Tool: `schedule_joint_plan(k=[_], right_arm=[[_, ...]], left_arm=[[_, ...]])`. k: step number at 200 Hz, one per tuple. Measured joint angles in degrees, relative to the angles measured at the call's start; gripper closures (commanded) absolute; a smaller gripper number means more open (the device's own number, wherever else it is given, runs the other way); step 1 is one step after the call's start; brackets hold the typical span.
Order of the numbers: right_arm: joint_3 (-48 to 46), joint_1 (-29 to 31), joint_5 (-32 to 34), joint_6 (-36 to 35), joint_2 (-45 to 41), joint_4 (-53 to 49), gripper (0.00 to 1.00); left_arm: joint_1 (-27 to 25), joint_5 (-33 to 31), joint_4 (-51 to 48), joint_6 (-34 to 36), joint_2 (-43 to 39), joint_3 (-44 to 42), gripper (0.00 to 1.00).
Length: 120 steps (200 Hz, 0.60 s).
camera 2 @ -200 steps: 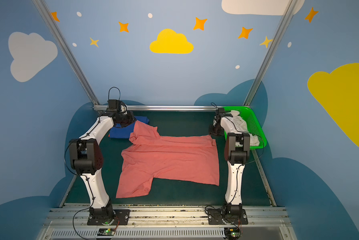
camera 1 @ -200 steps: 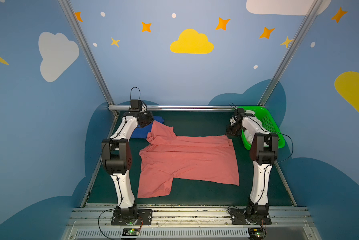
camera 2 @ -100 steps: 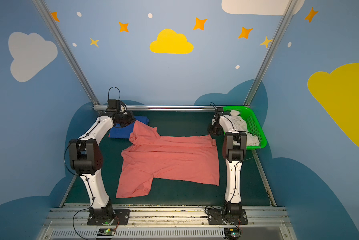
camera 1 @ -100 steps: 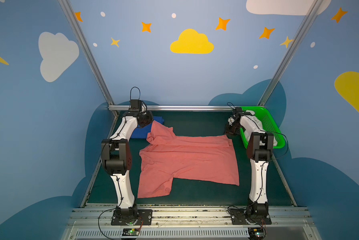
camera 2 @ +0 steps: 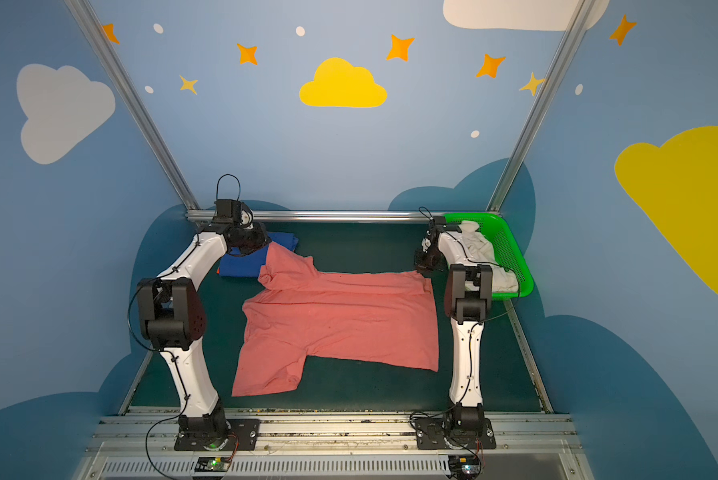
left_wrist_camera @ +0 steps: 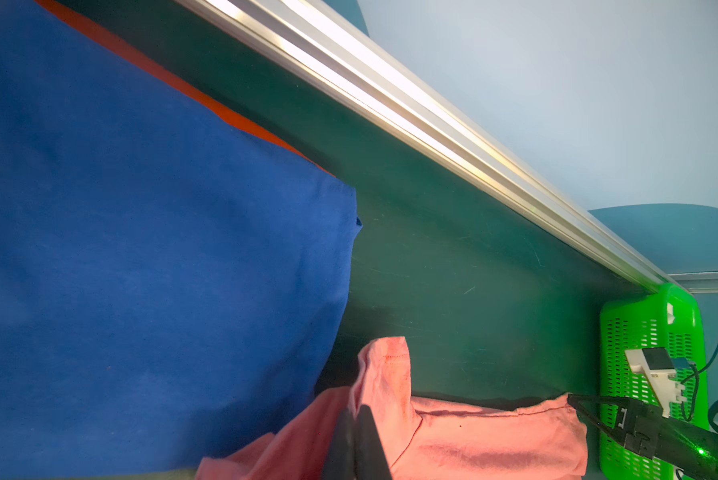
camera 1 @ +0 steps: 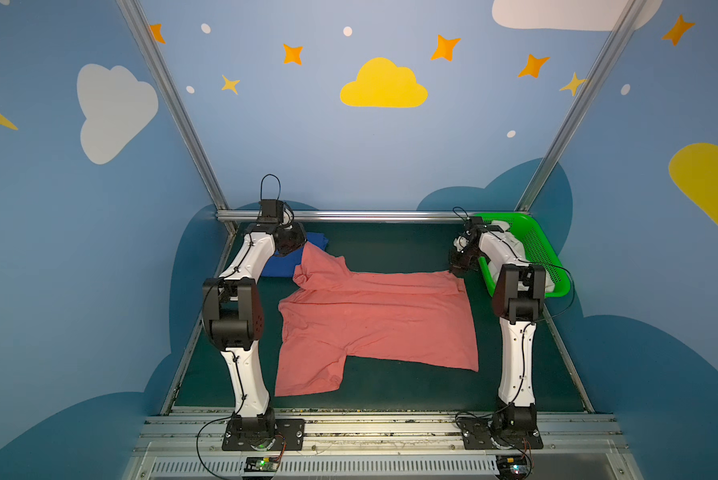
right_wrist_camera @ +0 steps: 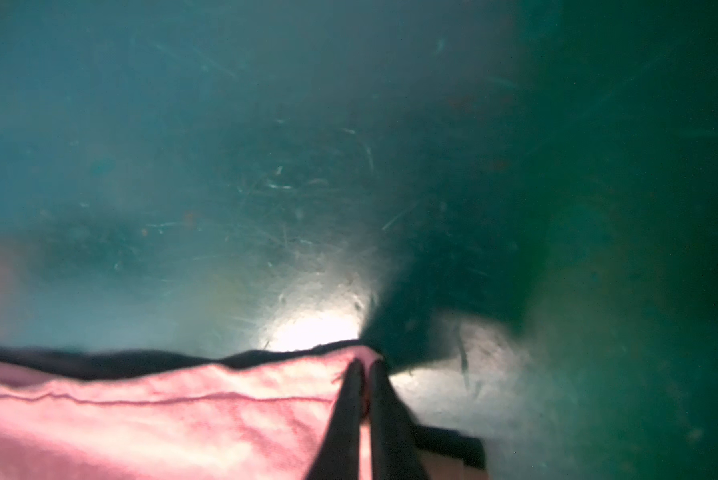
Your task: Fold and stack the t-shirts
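Because the salmon-pink t-shirt point(camera 1: 374, 316) is light, limp and stretchy, hemmed corners are judged the surest hold. It is spread over the middle of the table point(camera 1: 390, 241), its far side pinched near the back edge: left gripper point(left_wrist_camera: 358, 411) closed on a sleeve, right gripper point(right_wrist_camera: 365, 365) closed on a hem corner, both arms stretched forward, only the right gripper low.

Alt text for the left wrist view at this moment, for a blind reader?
The left gripper, jaws shut, pinches a raised edge of the salmon-pink t-shirt on the green table. A folded blue t-shirt fills much of the frame, with an edge of an orange t-shirt showing beneath it; farther off, the right gripper grips the pink shirt's far corner beside a green basket.
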Motion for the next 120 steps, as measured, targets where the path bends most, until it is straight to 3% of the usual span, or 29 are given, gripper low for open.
schedule_joint_plan(k=[59,120], right_arm=[[-1.33,0.0,-0.07,-0.17,-1.4,1.11,1.0],[-10.75,0.02,0.2,-0.15,-14.19,6.27,1.0]], left_arm=[[0.0,-0.07,-1.07,0.9,-0.35,1.16,0.95],[0.0,0.52,-0.48,2.56,-4.55,-0.2,0.95]])
